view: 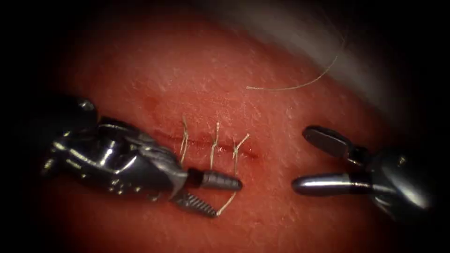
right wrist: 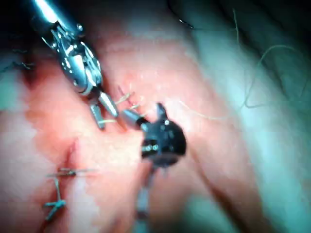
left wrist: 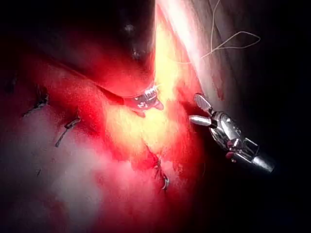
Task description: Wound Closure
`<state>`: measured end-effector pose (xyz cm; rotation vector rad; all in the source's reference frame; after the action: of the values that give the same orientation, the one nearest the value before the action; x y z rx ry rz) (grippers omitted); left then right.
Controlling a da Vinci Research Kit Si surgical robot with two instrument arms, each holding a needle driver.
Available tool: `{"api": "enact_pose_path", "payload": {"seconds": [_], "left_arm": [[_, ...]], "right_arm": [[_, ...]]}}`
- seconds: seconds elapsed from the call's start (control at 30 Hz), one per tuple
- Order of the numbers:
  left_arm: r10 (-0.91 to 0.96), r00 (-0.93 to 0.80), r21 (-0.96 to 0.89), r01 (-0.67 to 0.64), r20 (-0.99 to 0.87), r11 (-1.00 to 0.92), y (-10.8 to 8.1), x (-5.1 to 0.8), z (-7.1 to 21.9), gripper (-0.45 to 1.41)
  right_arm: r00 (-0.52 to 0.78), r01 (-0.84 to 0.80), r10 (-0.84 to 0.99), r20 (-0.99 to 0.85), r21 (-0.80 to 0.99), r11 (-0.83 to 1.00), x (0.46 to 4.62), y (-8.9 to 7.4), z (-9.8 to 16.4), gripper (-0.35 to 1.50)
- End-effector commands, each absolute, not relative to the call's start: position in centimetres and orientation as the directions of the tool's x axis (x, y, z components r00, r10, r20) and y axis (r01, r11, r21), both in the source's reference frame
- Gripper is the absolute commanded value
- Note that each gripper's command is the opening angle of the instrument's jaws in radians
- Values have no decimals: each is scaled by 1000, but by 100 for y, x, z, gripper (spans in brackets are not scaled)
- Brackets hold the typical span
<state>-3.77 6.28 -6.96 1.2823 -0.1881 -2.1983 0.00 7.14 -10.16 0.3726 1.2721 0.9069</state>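
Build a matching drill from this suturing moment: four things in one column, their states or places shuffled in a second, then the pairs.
Things
1. left tool
2. right tool
3. cut
4. loose thread

States
A. lies on the tissue beyond the cut, held by nothing
B. jaws open, holding nothing
C. crossed by three stitches
D. jaws apart, thread end at the lower jaw's tip

Pairs: 1-D, 2-B, 3-C, 4-A

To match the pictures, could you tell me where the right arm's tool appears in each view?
Endoscope: right tool, open, empty, right of the cut.
Left wrist: right tool beside the tissue, near loose thread.
Right wrist: right tool close to the stitches.
Shared landmark: left tool, open, facing it.
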Motion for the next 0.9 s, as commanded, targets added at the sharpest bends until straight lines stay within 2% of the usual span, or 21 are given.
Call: {"api": "enact_pose_path", "payload": {"seconds": [0.03,0.07,0.17,0.2,0.23,0.77,0.9], "left_arm": [[-557,-360,404,418,-748,-813,623,-382,-691,-22],[-562,-358,409,420,-745,-810,621,-383,-691,-35],[-560,-351,421,399,-751,-814,618,-384,-692,-35],[-560,-350,422,397,-751,-815,618,-385,-692,-35],[-559,-348,422,398,-752,-815,618,-385,-692,-35],[-505,-333,382,371,-796,-846,636,-382,-710,-35],[-481,-322,381,326,-815,-865,638,-384,-710,35]], "right_arm": [[20,-373,753,-657,694,616,8,715,-1011,148],[20,-373,753,-658,694,616,8,715,-1011,148],[20,-372,752,-659,693,618,9,712,-1009,143],[21,-372,751,-661,692,619,10,711,-1008,133],[30,-374,739,-673,678,633,11,710,-1006,131],[80,-377,685,-724,614,693,9,713,-997,136],[80,-377,685,-724,614,693,8,713,-997,138]]}}
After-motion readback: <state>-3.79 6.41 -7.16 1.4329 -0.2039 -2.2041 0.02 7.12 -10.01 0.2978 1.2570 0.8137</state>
